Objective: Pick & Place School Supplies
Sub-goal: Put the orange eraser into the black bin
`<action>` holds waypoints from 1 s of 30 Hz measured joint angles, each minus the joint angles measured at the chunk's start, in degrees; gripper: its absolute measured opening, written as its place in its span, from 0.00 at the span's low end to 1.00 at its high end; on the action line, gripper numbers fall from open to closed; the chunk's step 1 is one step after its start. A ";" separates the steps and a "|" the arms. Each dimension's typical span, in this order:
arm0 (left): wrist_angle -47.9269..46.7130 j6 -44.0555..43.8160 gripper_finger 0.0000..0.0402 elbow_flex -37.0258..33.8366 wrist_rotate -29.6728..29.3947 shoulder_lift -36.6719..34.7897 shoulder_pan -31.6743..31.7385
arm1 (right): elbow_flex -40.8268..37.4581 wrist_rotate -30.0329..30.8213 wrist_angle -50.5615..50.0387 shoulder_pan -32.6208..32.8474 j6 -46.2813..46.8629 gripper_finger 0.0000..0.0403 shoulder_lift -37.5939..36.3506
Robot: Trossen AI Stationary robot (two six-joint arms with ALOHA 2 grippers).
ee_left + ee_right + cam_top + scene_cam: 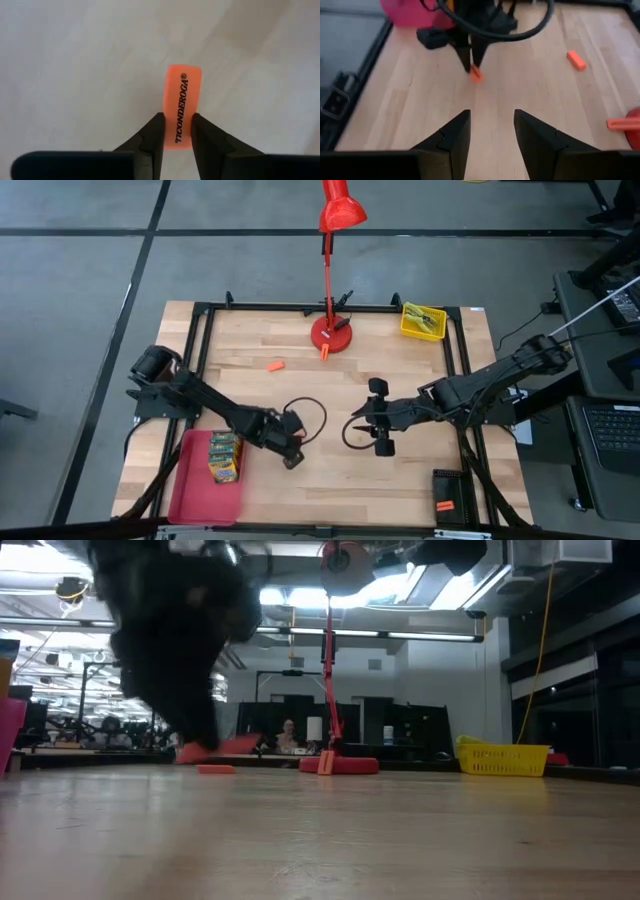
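Left gripper (175, 131) has its fingers pinching our orange eraser (182, 102) across the short side, long axis running straight out from the tips, just above the table beside the red tray (190, 490); right gripper (491, 131) waits spread, farther off.

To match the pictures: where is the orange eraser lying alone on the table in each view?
High view: eraser left of centre.
Low view: eraser left of centre.
Left wrist view: not in it.
Right wrist view: eraser upper right.
Landmark: red lamp base.
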 joint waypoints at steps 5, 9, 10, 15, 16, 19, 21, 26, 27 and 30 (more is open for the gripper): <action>4.02 5.35 0.19 -0.03 -0.31 -2.65 0.17 | 0.04 2.69 1.48 -0.15 -0.03 0.39 -1.40; 9.91 11.07 0.19 0.13 2.56 -5.46 0.80 | 0.04 2.90 1.31 -0.17 -2.73 0.39 -3.50; 11.85 12.54 0.19 0.08 4.50 -6.06 1.20 | 0.04 2.19 1.48 -0.17 -4.10 0.39 -4.02; 22.89 17.32 0.20 0.21 18.66 -10.36 4.75 | 0.04 -4.98 1.73 -0.04 -12.99 0.39 -5.99; 24.15 17.34 0.20 0.21 21.95 -10.95 5.69 | 0.04 -6.57 1.77 0.04 -14.93 0.39 -6.05; 27.71 16.98 0.19 0.19 29.58 -12.68 8.31 | 0.04 -9.71 1.49 0.58 -21.50 0.39 -6.03; 29.19 16.36 0.19 0.19 32.28 -13.80 9.78 | 0.04 -10.51 1.55 0.98 -25.62 0.39 -6.03; 30.86 15.42 0.19 0.21 32.82 -15.03 13.13 | 0.04 -10.54 2.81 1.10 -29.97 0.39 -6.03; 31.18 15.40 0.19 0.42 32.85 -15.05 13.54 | 0.04 -10.52 3.72 1.06 -30.34 0.39 -6.02; 31.73 15.72 0.19 1.50 33.21 -14.67 14.62 | 0.04 -10.54 7.44 0.62 -31.53 0.39 -5.45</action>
